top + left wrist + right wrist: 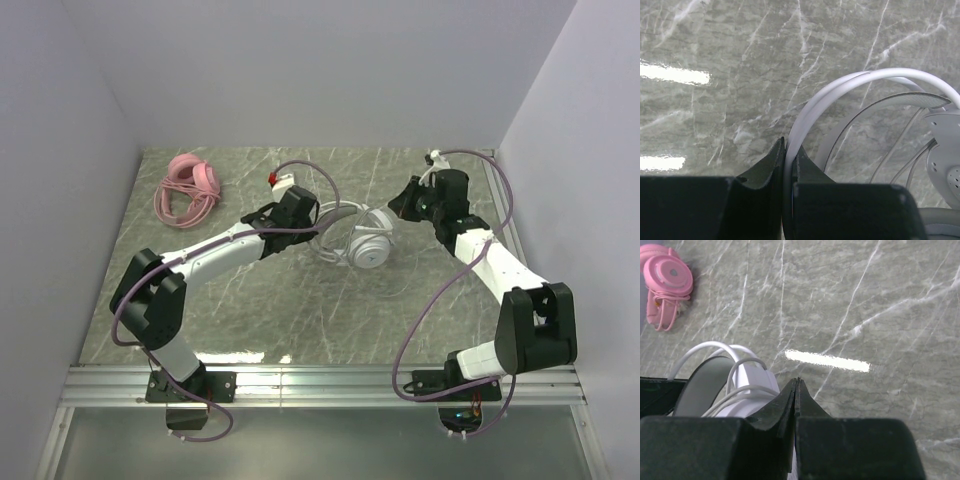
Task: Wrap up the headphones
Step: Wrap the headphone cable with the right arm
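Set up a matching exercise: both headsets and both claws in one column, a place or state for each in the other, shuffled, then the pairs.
1. all-pink over-ear headset
2. white-grey over-ear headset
3. left black two-finger claw
4. right black two-finger claw

A. shut, fingertips meeting
B. lying far back on the left, untouched
C. clamped on the white-grey headset
D. in the middle, between both claws

Pairs: 1-B, 2-D, 3-C, 4-A
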Robot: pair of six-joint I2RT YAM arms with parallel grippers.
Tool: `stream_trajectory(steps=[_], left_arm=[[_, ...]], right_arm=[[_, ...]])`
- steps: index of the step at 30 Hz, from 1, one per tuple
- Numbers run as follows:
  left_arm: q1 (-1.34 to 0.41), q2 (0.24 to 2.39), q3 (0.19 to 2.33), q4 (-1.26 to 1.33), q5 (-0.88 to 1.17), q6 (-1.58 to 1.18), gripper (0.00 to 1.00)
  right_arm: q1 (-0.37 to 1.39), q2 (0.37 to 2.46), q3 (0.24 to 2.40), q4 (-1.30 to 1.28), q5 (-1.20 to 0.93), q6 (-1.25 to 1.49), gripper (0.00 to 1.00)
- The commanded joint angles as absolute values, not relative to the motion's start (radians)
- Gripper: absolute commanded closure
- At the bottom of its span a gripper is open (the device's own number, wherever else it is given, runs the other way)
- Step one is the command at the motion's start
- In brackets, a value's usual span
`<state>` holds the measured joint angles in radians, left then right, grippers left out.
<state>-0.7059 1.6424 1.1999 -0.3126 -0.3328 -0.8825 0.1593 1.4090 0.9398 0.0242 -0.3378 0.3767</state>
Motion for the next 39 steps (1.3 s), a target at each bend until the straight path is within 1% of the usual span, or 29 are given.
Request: stream_trajectory(steps=[1,5,6,7,10,14,15,17,21,25,28,33,38,39], left_arm=[[-0.689,1.571,1.244,-0.232,-0.267,-0.91,1.0],[-0.687,1.569,1.253,-0.253,-0.278,-0.905,1.0],[-0.686,1.569,1.255,-0.258,-0.281,-0.905,1.0],[-0.684,1.569,1.255,-0.259,-0.29,-0.902,1.0],[-0.673,1.569,1.256,-0.267,-0.293,-0.902,1.0],[-0.66,1.575,1.261,-0.268,-0.298,-0.896,1.0],[-0.658,1.578,1.265,-0.273,-0.299,-0.893,1.0],[-0.647,1.583,1.275,-0.279,-0.304,-0.888,1.0],[-0.635,1.594,1.296,-0.293,-0.307,-0.876,1.0],[-0.621,1.591,1.302,-0.295,-0.298,-0.871,1.0],[-0.615,1.591,1.315,-0.302,-0.29,-0.87,1.0],[-0.611,1.582,1.328,-0.314,-0.284,-0.862,1.0],[-0.611,1.568,1.325,-0.318,-0.276,-0.861,1.0],[-0.612,1.566,1.327,-0.318,-0.275,-0.859,1.0]], right_arm=[[0.158,1.405,0.945,0.094,-0.347,0.385,0.98],[0.155,1.399,0.943,0.089,-0.327,0.403,0.94],[0.15,1.394,0.945,0.083,-0.319,0.411,0.92],[0.15,1.385,0.946,0.077,-0.315,0.416,0.86],[0.135,1.33,0.933,0.061,-0.301,0.426,0.78],[0.114,1.211,0.897,0.028,-0.304,0.41,0.71],[0.11,1.188,0.887,0.022,-0.308,0.403,0.66],[0.107,1.123,0.859,0.008,-0.299,0.39,0.63],[0.106,1.039,0.804,-0.018,-0.32,0.371,0.6],[0.107,0.997,0.755,-0.006,-0.414,0.356,0.56],[0.118,1.005,0.738,-0.021,-0.408,0.325,0.54],[0.153,1.02,0.723,-0.023,-0.364,0.301,0.53],[0.164,1.065,0.723,-0.017,-0.344,0.29,0.53],[0.166,1.068,0.724,-0.014,-0.338,0.29,0.55]])
